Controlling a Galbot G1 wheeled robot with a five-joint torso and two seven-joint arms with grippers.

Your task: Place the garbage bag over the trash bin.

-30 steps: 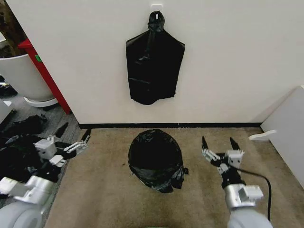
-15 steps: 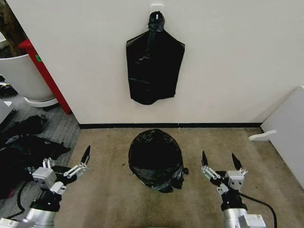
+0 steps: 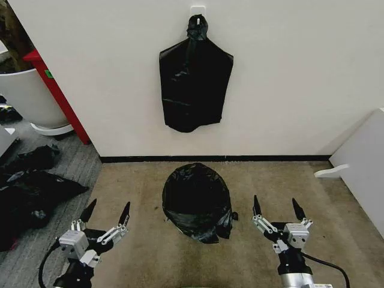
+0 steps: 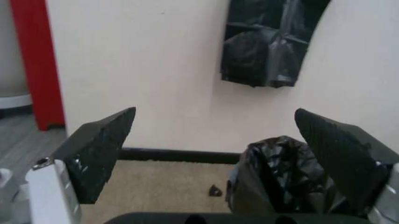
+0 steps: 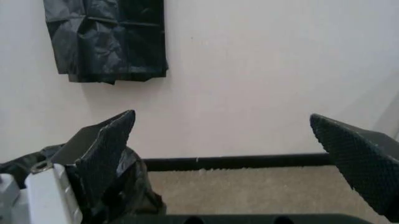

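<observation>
The garbage bag (image 3: 197,201) is glossy black and spread, mouth open, over a round bin on the beige carpet just in front of the wall, with a crumpled fold at its near right side. The trash bin is hidden; nothing white shows under the bag. My left gripper (image 3: 110,207) hovers at the near left of the bag, open and holding nothing. My right gripper (image 3: 275,201) hovers at the near right, also open and holding nothing. The left wrist view shows the bag (image 4: 281,177) ahead of the left gripper (image 4: 215,121). The right wrist view shows the bag (image 5: 140,189) beside the right gripper (image 5: 221,121).
A bunch of black bags (image 3: 195,78) with a knotted top hangs from a hook on the wall above. A large white tub (image 3: 24,96) and a red panel (image 3: 57,96) stand at the far left. Black plastic heaps (image 3: 30,186) lie on grey carpet at left. White furniture (image 3: 366,174) is at right.
Both arms have drawn back toward me and lower in the head view. The left gripper has also swung inward from beside the heaps. The bag has not moved.
</observation>
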